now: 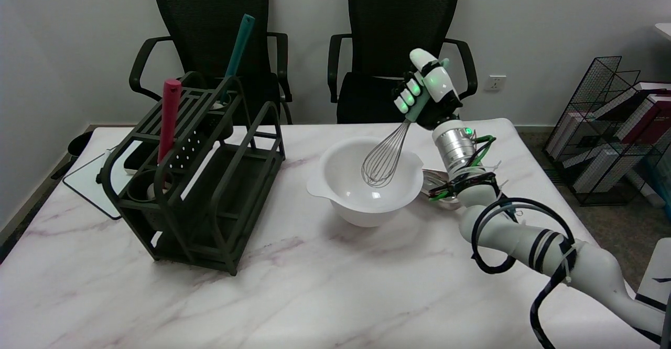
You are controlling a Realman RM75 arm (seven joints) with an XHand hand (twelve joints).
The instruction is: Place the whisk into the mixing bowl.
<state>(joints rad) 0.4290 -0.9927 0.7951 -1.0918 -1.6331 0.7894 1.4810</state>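
Two black office chairs stood behind the marble table (314, 286), with a dark rack (199, 181) at the frame's left. Right of centre, the right hand (425, 95) was clenched round the whisk (385, 157) by its pale green handle. The whisk hung below the hand, its long axis slanting down and to the left, and its wire head was already inside the white bowl (335, 192). The wires looked thin, grey and bulbous. Whether they touched the bowl's floor I couldn't tell.
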